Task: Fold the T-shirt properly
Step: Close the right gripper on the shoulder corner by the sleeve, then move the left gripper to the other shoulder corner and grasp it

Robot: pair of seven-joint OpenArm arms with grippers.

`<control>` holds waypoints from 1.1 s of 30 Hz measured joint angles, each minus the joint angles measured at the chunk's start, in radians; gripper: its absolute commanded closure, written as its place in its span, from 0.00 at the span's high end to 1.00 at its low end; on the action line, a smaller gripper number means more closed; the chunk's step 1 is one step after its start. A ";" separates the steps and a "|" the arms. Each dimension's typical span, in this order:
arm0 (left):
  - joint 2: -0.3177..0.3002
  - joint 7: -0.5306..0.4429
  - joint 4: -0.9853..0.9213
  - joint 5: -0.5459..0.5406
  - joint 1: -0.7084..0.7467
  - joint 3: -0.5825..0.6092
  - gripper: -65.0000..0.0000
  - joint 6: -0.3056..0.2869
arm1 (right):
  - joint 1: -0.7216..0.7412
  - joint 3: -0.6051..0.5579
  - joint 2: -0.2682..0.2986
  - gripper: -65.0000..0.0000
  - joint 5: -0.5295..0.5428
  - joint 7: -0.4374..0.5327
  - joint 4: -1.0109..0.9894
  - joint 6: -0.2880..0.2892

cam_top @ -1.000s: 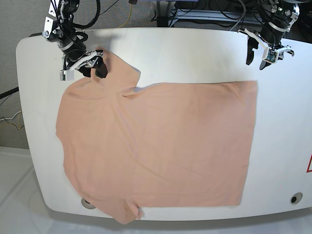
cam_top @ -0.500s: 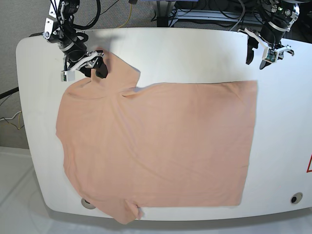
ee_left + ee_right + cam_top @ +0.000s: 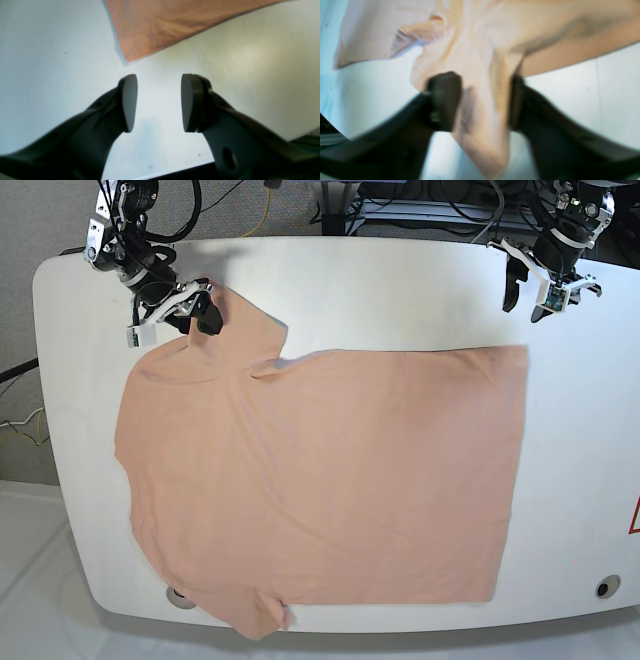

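The peach T-shirt [image 3: 320, 470] lies spread flat on the white table [image 3: 400, 290], neck end to the left and hem to the right. My right gripper [image 3: 193, 318] is at the far sleeve. In the right wrist view its fingers [image 3: 443, 100] stand apart on either side of bunched sleeve cloth [image 3: 482, 50]; the gripper [image 3: 482, 77] is open. My left gripper [image 3: 527, 302] hovers open and empty just beyond the far hem corner. In the left wrist view the gripper [image 3: 158, 77] is over bare table, with the shirt corner [image 3: 162, 22] ahead of it.
Cables and equipment [image 3: 430, 205] lie behind the table's far edge. The near sleeve [image 3: 262, 618] hangs over the front edge. A round hole [image 3: 607, 586] sits at the front right corner. A red mark [image 3: 634, 515] is at the right edge.
My right gripper has shifted slightly toward the far edge at the sleeve. My left gripper has barely moved. The shirt has barely moved.
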 measured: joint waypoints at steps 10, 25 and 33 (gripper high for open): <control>0.006 0.029 0.004 -0.106 -0.054 -0.058 0.40 -0.005 | 0.003 -0.002 -0.007 0.19 -0.002 -0.008 -0.002 -0.003; 0.003 0.099 0.003 -0.290 -0.125 -0.162 0.37 0.006 | 0.018 -0.002 -0.002 0.00 -0.009 -0.028 0.000 0.003; -0.003 0.161 -0.110 -0.495 -0.162 -0.254 0.36 -0.024 | 0.024 0.000 -0.001 0.00 -0.007 -0.033 0.001 0.010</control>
